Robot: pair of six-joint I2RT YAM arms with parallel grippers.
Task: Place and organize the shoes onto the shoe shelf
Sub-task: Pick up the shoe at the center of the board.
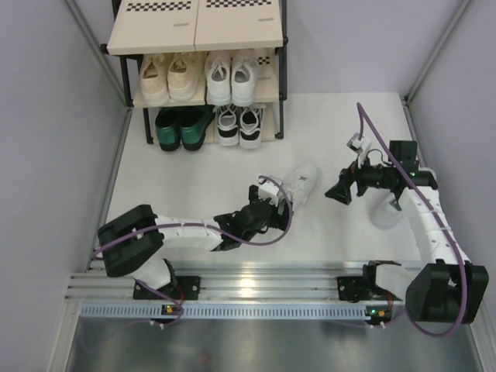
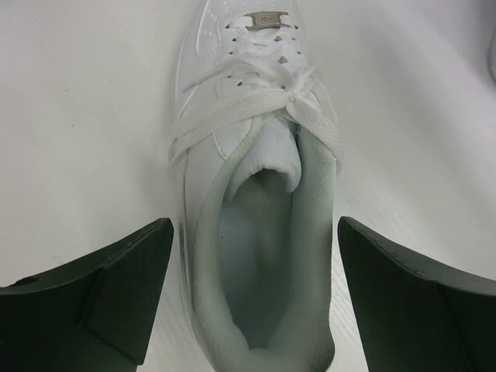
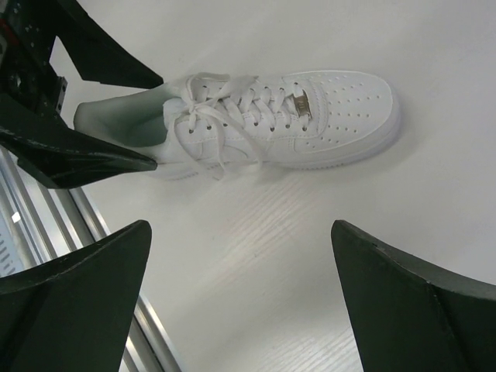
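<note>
On the shoe shelf [image 1: 194,35], beige sneakers [image 1: 169,76] and small white sneakers [image 1: 231,77] are sitting on the middle tier, with dark green shoes [image 1: 182,128] and black-and-white sneakers [image 1: 239,124] below. Our left tool [image 1: 273,200] is standing open astride a large white sneaker [image 1: 301,184] on the worktop [image 1: 194,186], and our right tool [image 1: 341,191] is hanging open too.

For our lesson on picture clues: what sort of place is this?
Probably a robotics test booth, not a home: plain grey walls, robot arms bolted to a metal rail, one shoe rack.
</note>
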